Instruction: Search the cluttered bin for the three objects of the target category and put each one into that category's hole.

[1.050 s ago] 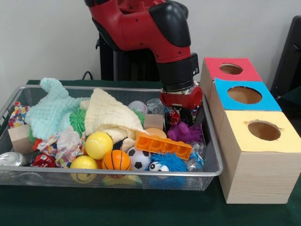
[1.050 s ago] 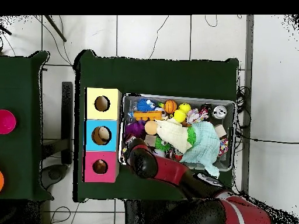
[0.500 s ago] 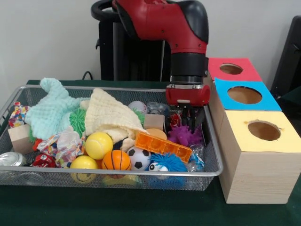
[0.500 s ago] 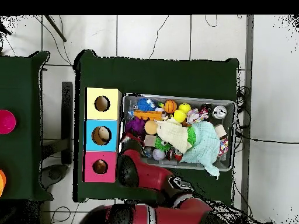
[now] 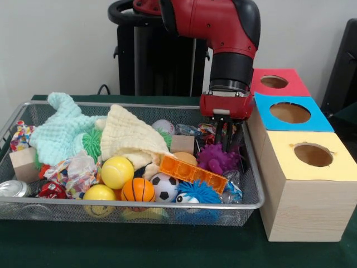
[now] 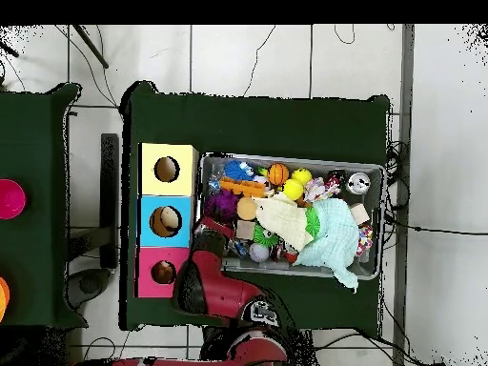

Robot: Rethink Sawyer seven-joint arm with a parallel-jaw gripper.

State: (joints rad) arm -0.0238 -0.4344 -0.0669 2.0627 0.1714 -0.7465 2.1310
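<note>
The gripper (image 5: 227,135) hangs at the bin's end nearest the boxes, its dark fingers pointing down just above the purple spiky toy (image 5: 217,158). Clutter behind the fingers hides any gap between them, so though they have been told to close, it cannot be told whether they are fully shut or hold something. A small red item (image 5: 207,130) sits just beside the fingers, at about their height; contact cannot be judged.

Below the purple toy lie the orange block (image 5: 193,172), a blue fuzzy toy (image 5: 199,192) and a soccer ball (image 5: 164,187). Further along the wire bin (image 5: 139,205) are a basketball (image 5: 138,190), two yellow balls (image 5: 116,171), a cream cloth (image 5: 129,137) and a mint cloth (image 5: 60,132), with a can (image 5: 13,188) in the near corner.

The gripper stands close to the bin's side wall, and just past that wall is the row of three boxes on the green desk (image 5: 134,245): yellow box (image 5: 310,184), blue box (image 5: 292,113) and red box (image 5: 273,82), each with a round hole on top. In the overhead view the blue box's hole (image 6: 166,220) has something pale in it. The space above the boxes is open.
</note>
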